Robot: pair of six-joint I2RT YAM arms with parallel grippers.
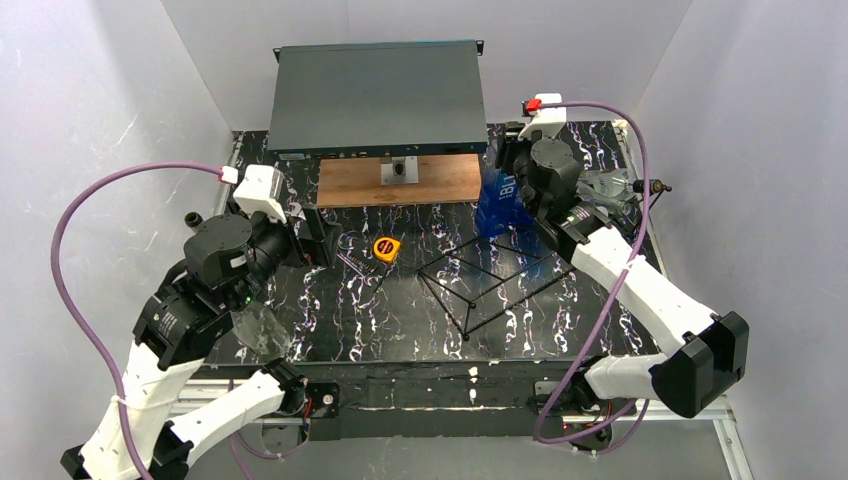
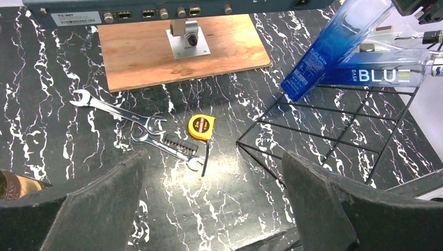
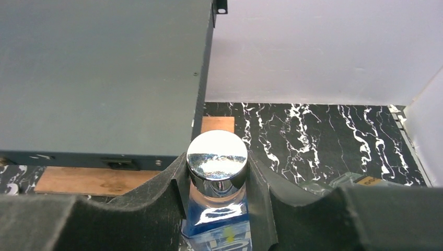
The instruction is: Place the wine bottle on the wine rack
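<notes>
Right pincer (image 3: 217,183) is clenched on the wine bottle (image 1: 498,205) – from the wrist you see the two dark fingers (image 3: 162,193) pressed either side of the neck, just under the shiny chrome cap (image 3: 217,156). The bottle is blue and held tilted, its top leaning towards the right arm. Its base is down by the far left corner of the wine rack (image 1: 490,275), and whether glass meets wire there, I cannot tell. The rack itself sits on the black marbled desk (image 1: 330,320), a thin black wire frame between the two arms.

Over on the left, the left pincer (image 2: 214,209) hangs released – fingers spread wide, nothing between them, looking down across the desk. In its view are two spanners (image 2: 130,123) lying nearly end to end, with an orange tape measure (image 2: 201,127) just beside them. Behind those lies a wooden board (image 2: 177,52), and the grey rack unit (image 1: 380,97) sits on a metal post rising from it. A second bottle (image 2: 386,73), marked BLUE, lies on its side just beyond the rack's far edge
</notes>
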